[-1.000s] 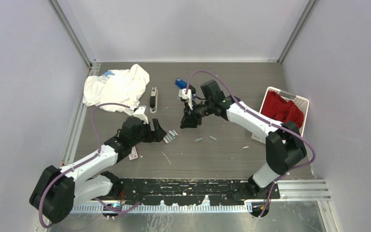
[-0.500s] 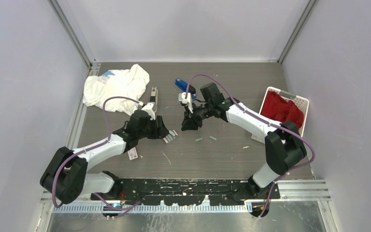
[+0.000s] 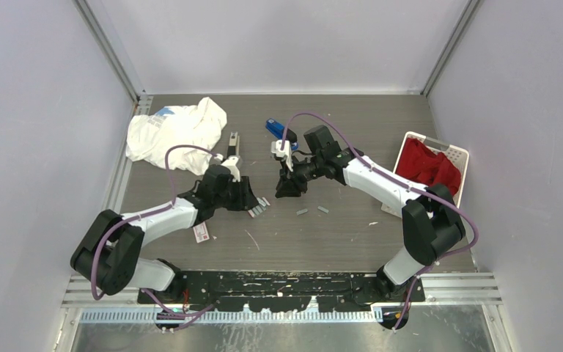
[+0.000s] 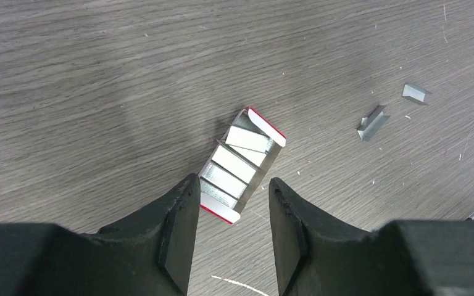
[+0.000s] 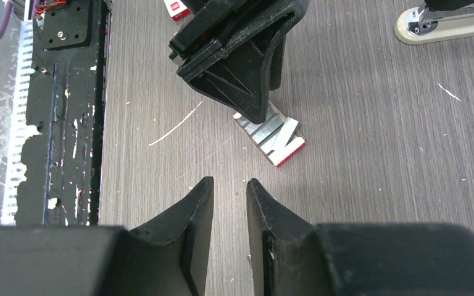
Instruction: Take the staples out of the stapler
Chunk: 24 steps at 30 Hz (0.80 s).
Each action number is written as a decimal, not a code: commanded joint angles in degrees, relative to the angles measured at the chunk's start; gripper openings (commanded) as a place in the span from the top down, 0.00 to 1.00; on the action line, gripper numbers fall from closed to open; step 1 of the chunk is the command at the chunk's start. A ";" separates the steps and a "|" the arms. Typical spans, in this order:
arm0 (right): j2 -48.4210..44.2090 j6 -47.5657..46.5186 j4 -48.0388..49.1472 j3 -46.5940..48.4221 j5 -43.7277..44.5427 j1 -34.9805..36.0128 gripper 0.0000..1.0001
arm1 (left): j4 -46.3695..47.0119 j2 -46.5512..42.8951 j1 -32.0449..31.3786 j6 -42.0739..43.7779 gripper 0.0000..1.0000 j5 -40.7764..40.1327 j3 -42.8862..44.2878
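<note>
Two robot arms work at a grey wood-grain table [image 3: 337,242], shown from above & from each wrist.

Nearest, at left, a small white-and-red box [image 3: 201,233] lies flat. Just beyond it the left arm stretches low toward table centre, wrist tipped down. The left fingers [image 4: 185,206] are apart, straddling the near end of a card tray [image 4: 264,127] w/ its flaps folded back. One finger looks to touch a corner & the other stands clear, so nothing is clamped.

The tray holds the staples [image 4: 234,161]: several silvery strips side by side. It prob. serves as the drop spot for unloaded strips, w/ the fingers flanking it to steady or shift it. Two loose staple bits [image 4: 372,122] lie on the table to the right, apart from the tray.

Slightly farther, the right arm bends in from the right, forearm angled left, wrist slanting shallowly down. The right fingers [image 5: 200,209] show a slim gap btwn them & hold nothing. They are poised over bare table just right of the tray, likely on standby.

Farther, left of centre, the stapler [image 3: 232,150] lies lengthwise, touched by neither arm. Can't tell if strips remain inside.

Beyond are a blue item [image 3: 278,130], a crumpled white cloth [image 3: 176,130] far left & a white basket [image 3: 454,155] w/ a red cloth [image 3: 429,167] at right.
</note>
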 commanded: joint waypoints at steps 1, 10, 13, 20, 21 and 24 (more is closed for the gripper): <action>-1.88 -1.04 1.38 0.02 -0.26 0.15 0.68 | 3.18 0.37 0.35 0.91 0.55 1.53 2.24; -1.88 -0.98 1.36 0.02 -0.27 0.16 0.68 | 3.17 0.51 0.35 1.06 0.55 2.24 2.38; -1.88 -1.03 1.35 -0.02 -0.22 0.17 0.68 | 3.18 0.62 0.35 1.01 0.55 2.49 2.47; -1.90 -1.03 1.35 -0.01 -0.27 0.17 0.68 | 3.42 0.62 0.35 0.88 0.56 3.04 2.39; -1.89 -1.04 1.35 -0.12 -0.27 0.17 0.68 | 3.48 0.64 0.32 0.88 0.56 3.11 2.32; -1.89 -0.99 1.35 -0.10 -0.16 0.15 0.68 | 3.61 0.62 0.35 0.88 0.56 3.09 2.21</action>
